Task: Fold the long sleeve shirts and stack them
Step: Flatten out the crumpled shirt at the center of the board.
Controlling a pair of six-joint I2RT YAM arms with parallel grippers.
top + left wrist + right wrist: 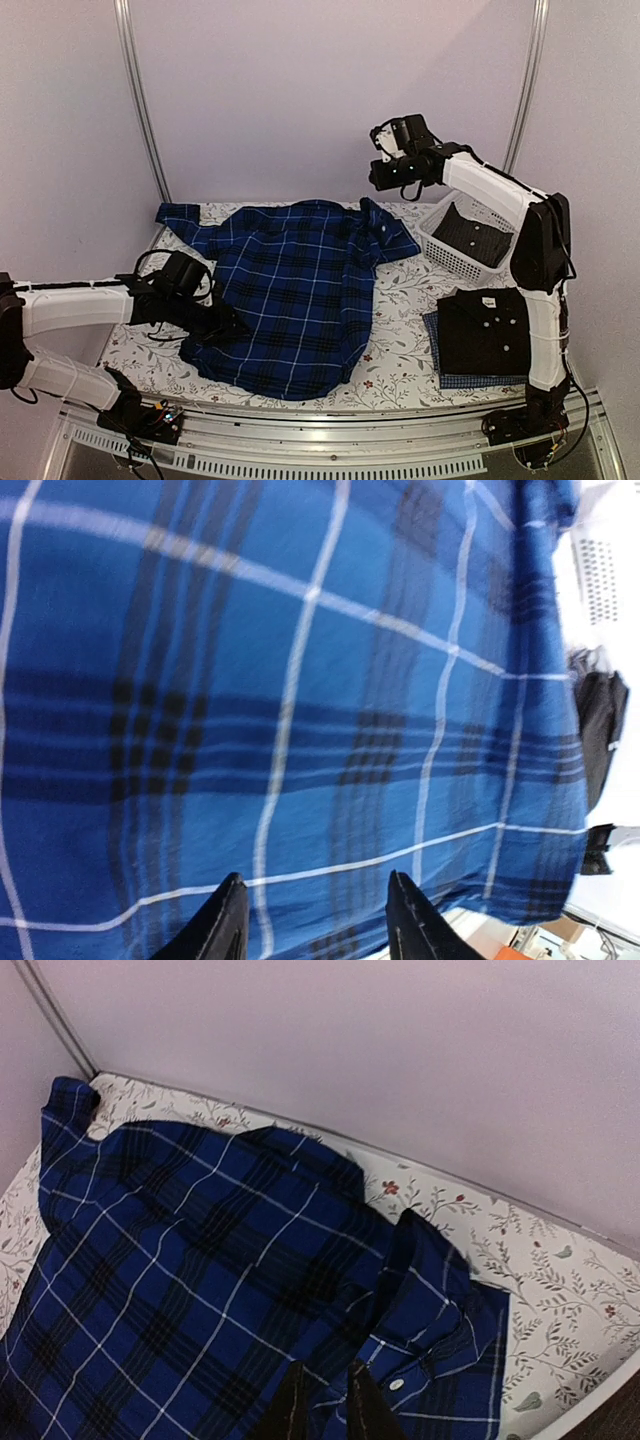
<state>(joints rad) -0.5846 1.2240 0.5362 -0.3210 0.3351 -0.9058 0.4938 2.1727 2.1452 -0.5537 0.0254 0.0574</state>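
Well, the plaid shirt (290,300) takes up the middle of the top view, spread open on the flower-patterned table (400,330). One sleeve reaches out toward the upper left corner of the table. The other is folded in at the upper right of the shirt, and its cuff (430,1360) shows a white button in the right wrist view.

The left gripper (225,325) sits low at the shirt's lower left edge, its arm coming in from the left side of the frame. From its own camera the two dark fingers (225,925) stand apart at the bottom of the picture. The blue cloth runs flat past them, and I see none of it pinched between them, so it looks released.

The right gripper (378,175) hangs high in the upper right of the top view, well above the table and off the cloth. In its wrist view the fingertips are parted by only a slim gap. There is nothing in that gap, and the shirt's collar end lies far below.

At the lower right of the top view the black shirt (485,330) lies folded, white buttons up. It rests on the folded blue check shirt (480,381), which peeks out at the left and lower edges. Just above that pile stands the white basket (445,255), tilted, with a dark garment (475,235) inside it.
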